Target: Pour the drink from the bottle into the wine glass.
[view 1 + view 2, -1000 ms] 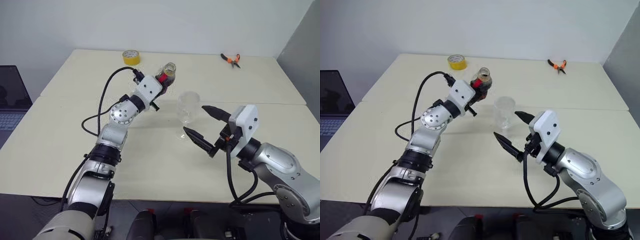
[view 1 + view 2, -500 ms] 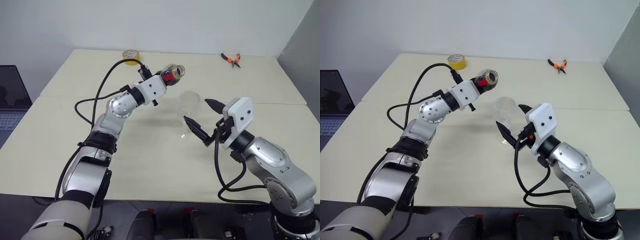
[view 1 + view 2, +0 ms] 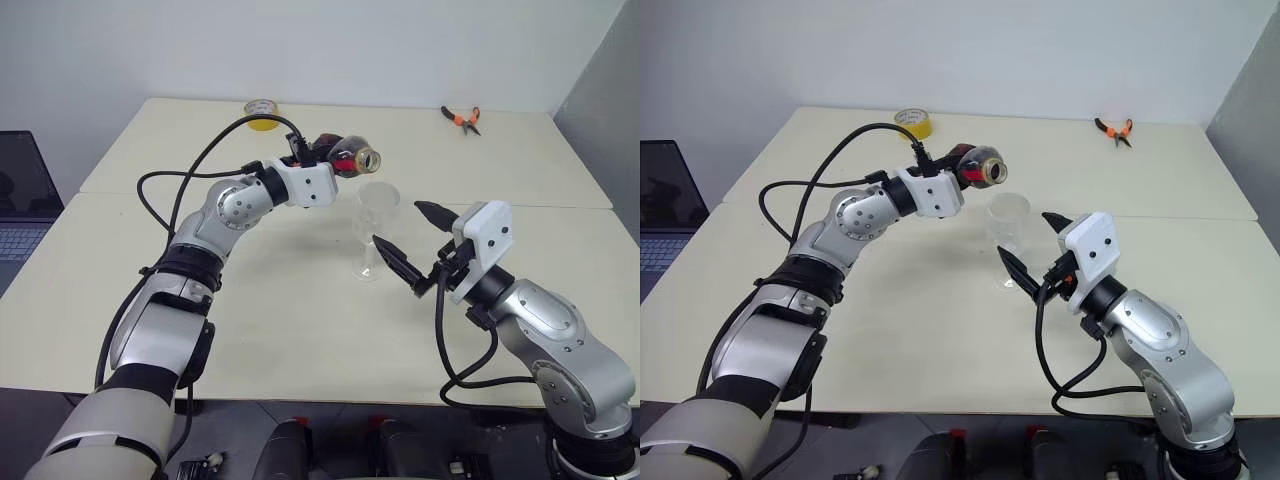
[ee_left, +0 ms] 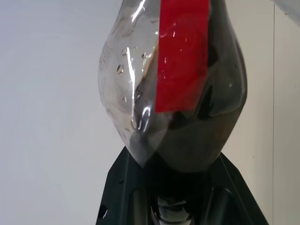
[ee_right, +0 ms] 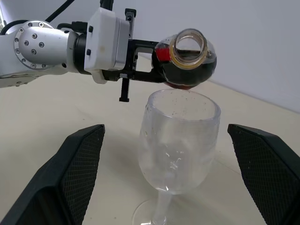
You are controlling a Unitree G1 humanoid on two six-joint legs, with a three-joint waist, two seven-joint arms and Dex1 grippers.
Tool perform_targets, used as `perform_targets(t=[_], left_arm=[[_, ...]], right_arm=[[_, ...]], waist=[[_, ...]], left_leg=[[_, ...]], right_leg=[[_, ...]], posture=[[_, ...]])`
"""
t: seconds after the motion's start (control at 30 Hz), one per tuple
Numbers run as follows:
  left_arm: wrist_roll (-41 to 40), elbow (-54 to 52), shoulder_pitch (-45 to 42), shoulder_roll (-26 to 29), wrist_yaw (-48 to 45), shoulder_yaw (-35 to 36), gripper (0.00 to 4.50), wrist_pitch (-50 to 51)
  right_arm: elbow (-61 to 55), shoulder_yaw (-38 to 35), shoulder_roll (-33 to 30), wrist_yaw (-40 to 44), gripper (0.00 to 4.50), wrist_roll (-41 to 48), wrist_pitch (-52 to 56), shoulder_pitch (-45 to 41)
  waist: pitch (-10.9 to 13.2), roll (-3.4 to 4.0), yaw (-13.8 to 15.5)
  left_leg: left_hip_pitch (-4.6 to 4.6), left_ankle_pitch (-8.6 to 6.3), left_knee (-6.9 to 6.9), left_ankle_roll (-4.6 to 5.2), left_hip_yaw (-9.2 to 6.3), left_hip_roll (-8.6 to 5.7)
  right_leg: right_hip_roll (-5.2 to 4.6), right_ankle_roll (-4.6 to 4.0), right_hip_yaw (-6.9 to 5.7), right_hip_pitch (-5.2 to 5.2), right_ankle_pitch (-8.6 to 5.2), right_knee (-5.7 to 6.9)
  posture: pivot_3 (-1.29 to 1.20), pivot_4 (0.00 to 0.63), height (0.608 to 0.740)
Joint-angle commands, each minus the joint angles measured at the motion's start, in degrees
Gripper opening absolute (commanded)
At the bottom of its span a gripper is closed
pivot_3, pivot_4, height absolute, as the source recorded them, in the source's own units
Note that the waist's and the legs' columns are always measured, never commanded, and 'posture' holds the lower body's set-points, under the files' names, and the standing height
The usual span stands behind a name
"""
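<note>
The bottle (image 3: 351, 158) lies tipped on its side in the air, uncapped, with its open mouth (image 5: 188, 47) just above the rim of the wine glass (image 3: 372, 226). My left gripper (image 3: 328, 156) is shut on the bottle's narrow waist. The dark drink (image 5: 183, 76) pools along the bottle's lower side below the red label (image 4: 182, 51). I see no stream. The clear, stemmed wine glass (image 5: 180, 137) stands upright on the table. My right gripper (image 3: 397, 222) is open, with one finger on each side of the bowl and a gap at both sides.
A yellow tape roll (image 3: 262, 112) sits at the table's far edge behind the left arm. Orange-handled pliers (image 3: 461, 119) lie at the far right. A laptop (image 3: 24, 200) stands off the table's left side. A seam (image 3: 560, 207) runs across the tabletop.
My left wrist has rolled, so the bottle has gone from nearly upright to lying sideways with its mouth over the glass. The right gripper stays open at the glass.
</note>
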Motion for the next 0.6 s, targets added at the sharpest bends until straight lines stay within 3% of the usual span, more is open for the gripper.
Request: perform_targets(t=[0.03, 0.6], left_arm=[[1.7, 0.6, -3.6, 1.2, 3.8, -0.1, 0.64, -2.6], [11.7, 6.2, -8.9, 3.5, 15.3, -5.2, 0.63, -7.5]], right_arm=[[-1.9, -0.3, 0.3, 0.0, 4.50, -0.2, -1.1, -0.6], [-2.2, 1.7, 1.0, -0.4, 4.50, -0.8, 0.1, -1.4]], waist=[[0.0, 0.00, 0.0], [0.0, -0.01, 0.0]], left_leg=[[0.00, 0.00, 0.00, 0.00, 0.00, 0.00], [-0.05, 0.01, 0.02, -0.02, 0.04, 0.00]], right_leg=[[0.00, 0.00, 0.00, -0.01, 0.00, 0.00], [0.00, 0.00, 0.04, -0.10, 0.00, 0.10]], posture=[[0.00, 0.150, 0.740], [0.00, 0.150, 0.740]])
